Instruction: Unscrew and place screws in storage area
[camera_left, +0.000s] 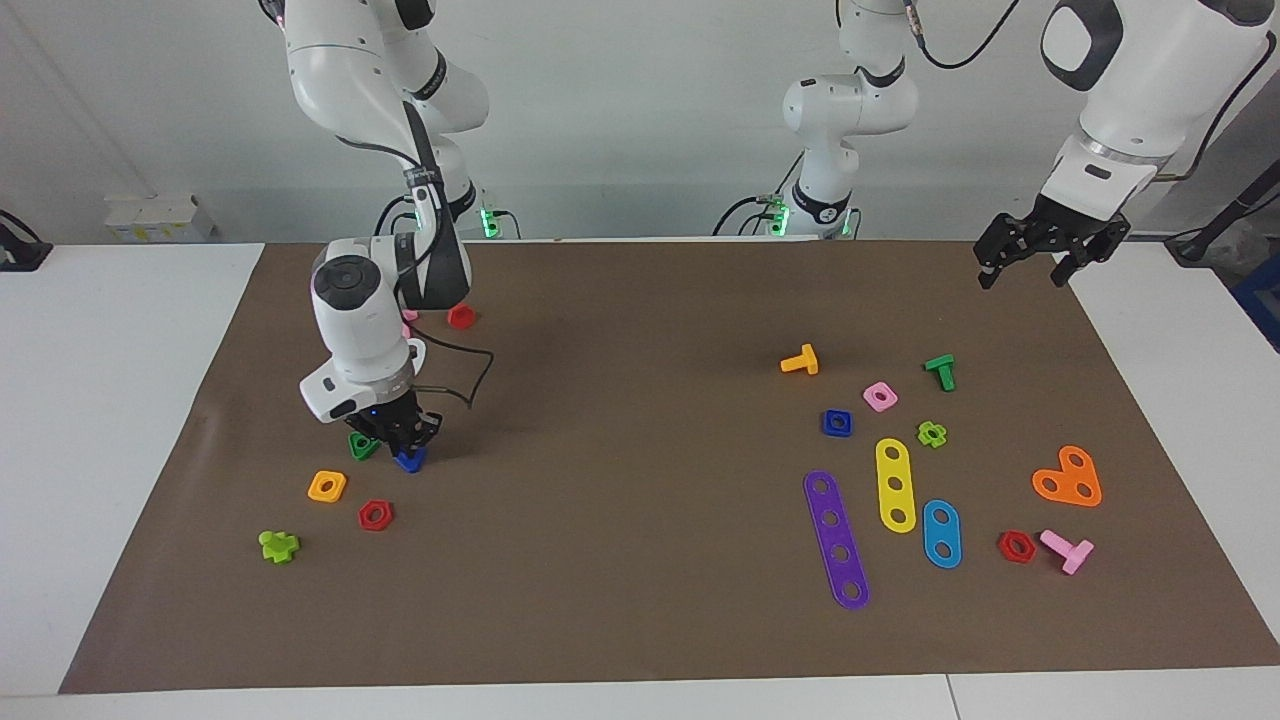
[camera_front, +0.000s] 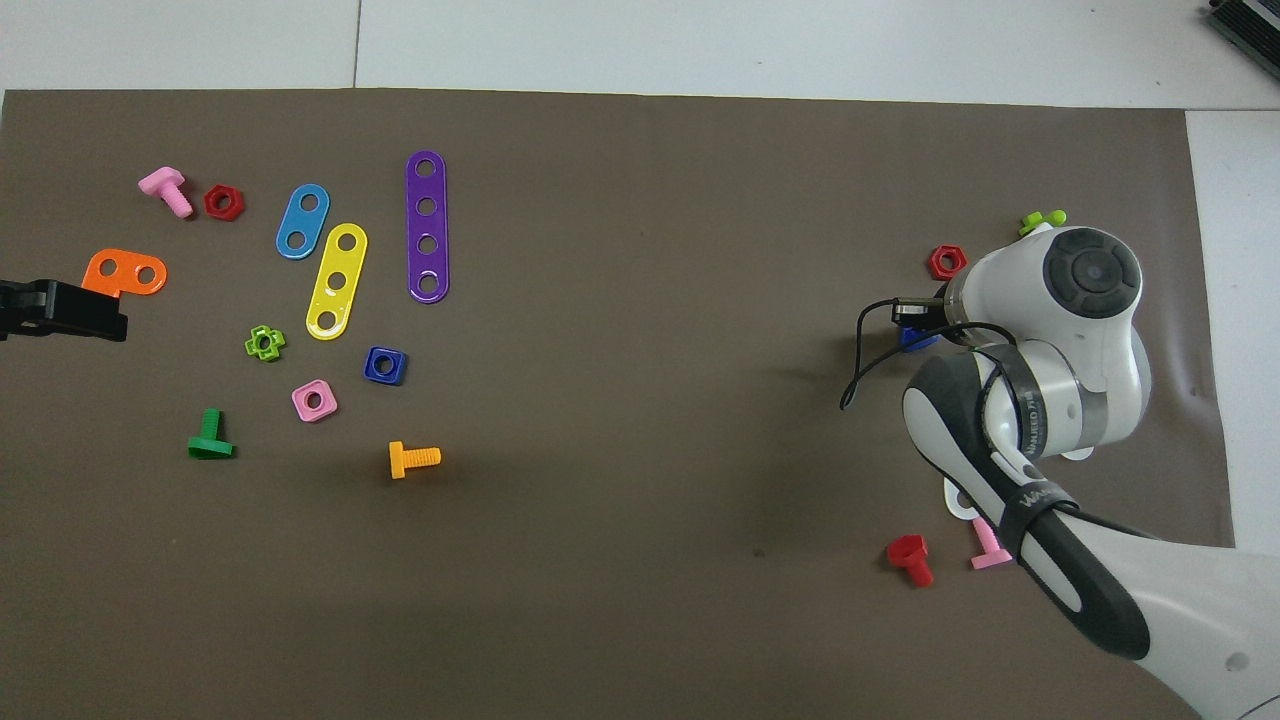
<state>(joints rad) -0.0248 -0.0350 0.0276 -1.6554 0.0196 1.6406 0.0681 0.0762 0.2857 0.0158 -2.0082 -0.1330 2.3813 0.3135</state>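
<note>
**A:** At the right arm's end of the mat, right gripper (camera_left: 408, 440) is down low, pointing straight down, with the blue triangle nut (camera_left: 410, 460) at its tips. Looks clamped on the nut, touching or just off the paper; contact with the mat I can't confirm.

**B:** Storage area?

**A:** It's right there. Green triangle nut (camera_left: 361, 446) just beside the tips, orange square nut (camera_left: 327, 486) and red hexagon nut (camera_left: 375, 515) a bit farther from the robots. Blue nut partly hidden by the fingers.

**B:** Room to let go?

**A:** Bare mat toward table centre, mat edges well apart. My read: open and lift straight up, mind the green triangle.

**B:** Left?

**A:** Left gripper (camera_left: 1035, 262) waits over the mat's edge near its base, fingers spread, empty.
</note>
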